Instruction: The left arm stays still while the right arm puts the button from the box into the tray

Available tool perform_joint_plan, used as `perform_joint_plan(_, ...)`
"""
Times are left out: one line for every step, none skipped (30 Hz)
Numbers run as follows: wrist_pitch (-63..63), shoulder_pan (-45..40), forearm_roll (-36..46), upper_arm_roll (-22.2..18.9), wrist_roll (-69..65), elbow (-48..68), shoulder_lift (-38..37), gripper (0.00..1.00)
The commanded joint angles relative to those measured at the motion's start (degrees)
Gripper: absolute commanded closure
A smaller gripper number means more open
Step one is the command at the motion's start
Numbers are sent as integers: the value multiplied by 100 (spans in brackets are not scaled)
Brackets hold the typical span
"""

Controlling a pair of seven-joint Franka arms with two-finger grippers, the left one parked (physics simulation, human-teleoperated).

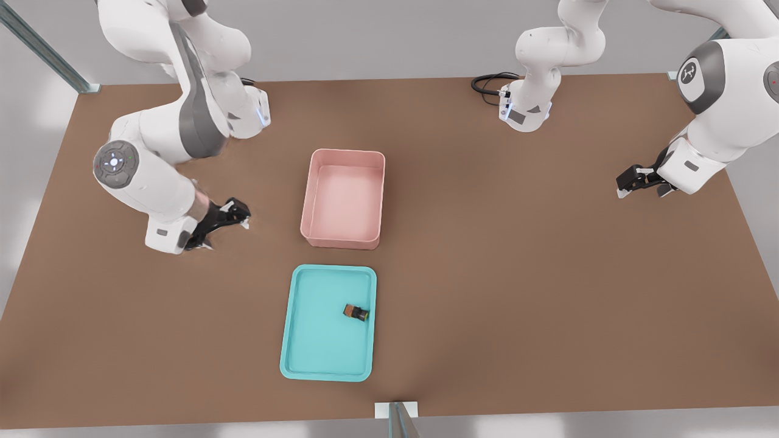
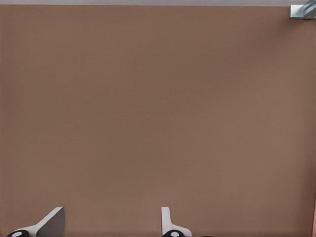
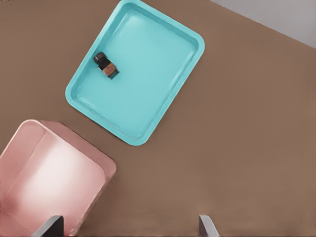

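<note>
over the table at the front view's left, our gripper hangs with fingers apart, holding nothing. right of it we count one pink box, one teal tray, and one button, dark-bodied, lying on its side in the tray.

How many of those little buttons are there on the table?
1. The button lies in the teal tray; the pink box looks empty. The gripper hovers beside it, holding nothing.
</note>
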Motion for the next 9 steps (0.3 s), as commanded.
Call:
perform_joint_plan(-1359, -104, -29, -7, 2033, -184, -407, 0)
perform_joint_plan(-1508, -315, -91, 10, 2068, -97, -346, 0)
perform_joint_plan(-1666, -333, -240, 1, 2121, 71, -337, 0)
perform_joint_plan(-1755, -350, -284, 1, 2446, 97, -337, 0)
perform_joint_plan(-1781, -350, -592, 10, 2438, 369, -170, 0)
perform_joint_plan(-1790, -421, -601, 10, 2429, 580, -161, 0)
perform_joint_plan(-1790, -412, -618, 19, 2438, 589, -161, 0)
perform_joint_plan(-1790, -412, -618, 19, 2429, 589, -161, 0)
perform_joint_plan(-1860, -421, -636, 19, 2429, 598, -161, 0)
